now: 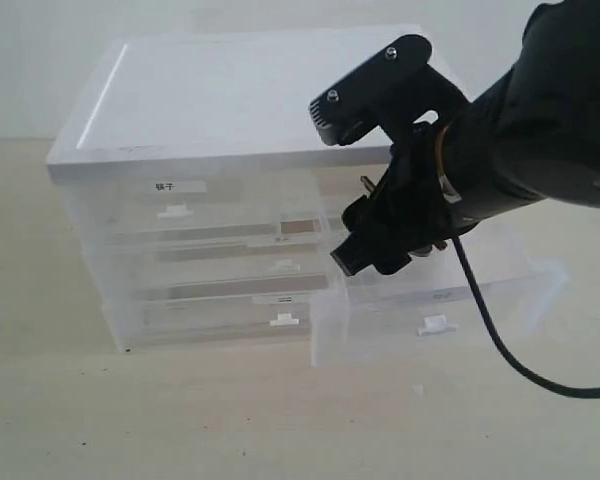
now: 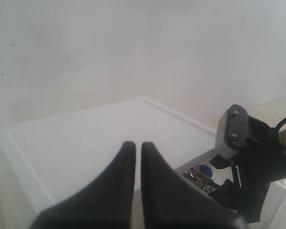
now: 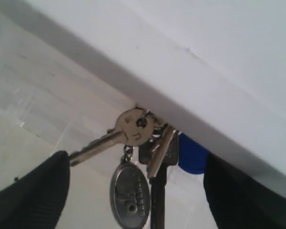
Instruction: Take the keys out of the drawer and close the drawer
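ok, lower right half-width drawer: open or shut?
Open: the drawer stands pulled out, its front well ahead of the neighbouring drawer beside it.

Silver keys (image 3: pixel 133 130) w/ blue fob (image 3: pixel 193 156), translucent drawer (image 1: pixel 480 300)

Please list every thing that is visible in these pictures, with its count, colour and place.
drawer cabinet: one, translucent, white top, on the table
open drawer: one, translucent, pulled out at lower right
keys: one bunch, silver and blue, above the open drawer
cable: one, black, at the right arm
table: one, beige, under the cabinet
left fingers: two, black, together, above the cabinet top
right fingers: two, black, wide apart, around the keys
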### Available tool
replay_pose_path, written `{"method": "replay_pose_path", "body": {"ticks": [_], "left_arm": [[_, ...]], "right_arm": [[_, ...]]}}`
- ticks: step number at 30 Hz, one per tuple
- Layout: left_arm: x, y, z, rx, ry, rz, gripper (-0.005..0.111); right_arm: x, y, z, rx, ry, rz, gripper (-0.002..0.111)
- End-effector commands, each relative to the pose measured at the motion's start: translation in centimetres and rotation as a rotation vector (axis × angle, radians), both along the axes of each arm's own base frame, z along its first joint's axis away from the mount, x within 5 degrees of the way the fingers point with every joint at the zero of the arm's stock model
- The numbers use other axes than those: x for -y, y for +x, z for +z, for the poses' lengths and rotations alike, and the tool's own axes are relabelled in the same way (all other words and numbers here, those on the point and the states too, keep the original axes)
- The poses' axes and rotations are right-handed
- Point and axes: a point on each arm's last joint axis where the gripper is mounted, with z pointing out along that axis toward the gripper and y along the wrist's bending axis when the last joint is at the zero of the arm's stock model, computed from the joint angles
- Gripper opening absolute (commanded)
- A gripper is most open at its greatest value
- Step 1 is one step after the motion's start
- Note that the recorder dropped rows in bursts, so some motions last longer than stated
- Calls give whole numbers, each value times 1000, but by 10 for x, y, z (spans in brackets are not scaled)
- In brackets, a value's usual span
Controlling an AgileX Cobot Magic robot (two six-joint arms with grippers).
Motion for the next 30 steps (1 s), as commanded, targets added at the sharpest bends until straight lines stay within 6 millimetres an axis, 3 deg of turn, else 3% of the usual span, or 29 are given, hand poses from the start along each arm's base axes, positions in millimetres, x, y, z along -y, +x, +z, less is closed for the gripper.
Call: {"method": "replay_pose_path", "body": {"ticks": [1, 5, 10, 12, 17, 25, 30], "left_arm": [[1, -2, -2, -5, 2, -15, 5], [1, -2, -2, -5, 2, -15, 5], [1, -2, -2, -5, 2, -15, 5], [1, -2, -2, -5, 2, -15, 5], [1, -2, -2, -6, 0, -15, 5], [1, -2, -1, -7, -4, -15, 5], [1, -2, -1, -7, -4, -15, 5]], "right_arm": [[-9, 7, -7, 33, 6, 37, 70], [-13, 10, -14, 17, 19, 28, 63], [-8, 12, -18, 5, -23, -5, 14], [-6, 12, -18, 14, -52, -10, 0], [-5, 12, -13, 34, -57, 10, 0], [-5, -10, 26, 140, 41, 104, 0], [4, -19, 43, 165, 90, 65, 0]]}}
